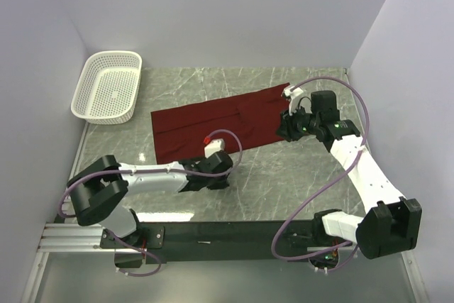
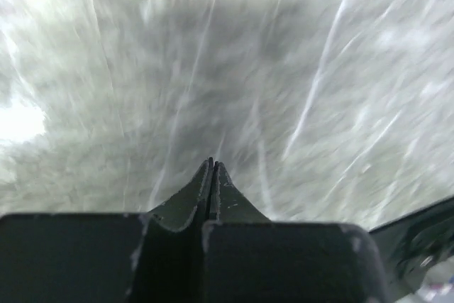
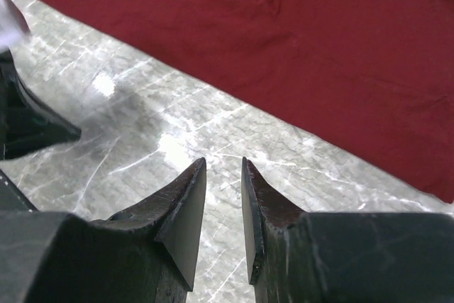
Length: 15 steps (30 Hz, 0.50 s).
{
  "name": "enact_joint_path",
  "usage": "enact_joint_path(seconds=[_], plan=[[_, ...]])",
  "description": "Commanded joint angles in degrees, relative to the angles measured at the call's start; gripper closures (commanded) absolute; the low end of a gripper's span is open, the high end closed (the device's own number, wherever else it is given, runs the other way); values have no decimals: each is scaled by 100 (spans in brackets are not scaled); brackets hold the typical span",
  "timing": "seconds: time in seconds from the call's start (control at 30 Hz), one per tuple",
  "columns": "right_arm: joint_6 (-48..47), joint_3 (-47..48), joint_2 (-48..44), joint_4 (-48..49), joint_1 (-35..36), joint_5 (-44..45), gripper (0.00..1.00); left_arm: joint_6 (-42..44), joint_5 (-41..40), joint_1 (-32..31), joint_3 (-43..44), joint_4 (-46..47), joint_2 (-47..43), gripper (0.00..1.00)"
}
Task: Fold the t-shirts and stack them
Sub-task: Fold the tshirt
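Note:
The maroon t-shirt (image 1: pixel 220 122) lies on the marble table as a long flat strip, running from the left middle to the right back. My left gripper (image 1: pixel 218 181) is shut and empty, just in front of the shirt's near edge. In the left wrist view its fingertips (image 2: pixel 213 164) are pressed together over blurred bare marble, with no cloth showing. My right gripper (image 1: pixel 284 133) is at the shirt's right end. In the right wrist view it (image 3: pixel 223 164) is open by a narrow gap and empty, over marble just short of the shirt's edge (image 3: pixel 298 40).
A white mesh basket (image 1: pixel 106 86) stands at the back left, apart from the shirt. Part of the left arm (image 3: pixel 25 122) shows at the left edge of the right wrist view. Walls close in the table on the left, back and right.

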Motion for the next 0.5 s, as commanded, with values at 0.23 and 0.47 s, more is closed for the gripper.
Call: enact_joint_path(seconds=[0.23, 0.47], plan=[[-29, -92, -27, 161, -53, -274, 66, 787, -557, 1831, 477, -77, -326, 82], [-21, -215, -80, 205, -167, -327, 66, 1448, -310, 2790, 898, -103, 569, 93]])
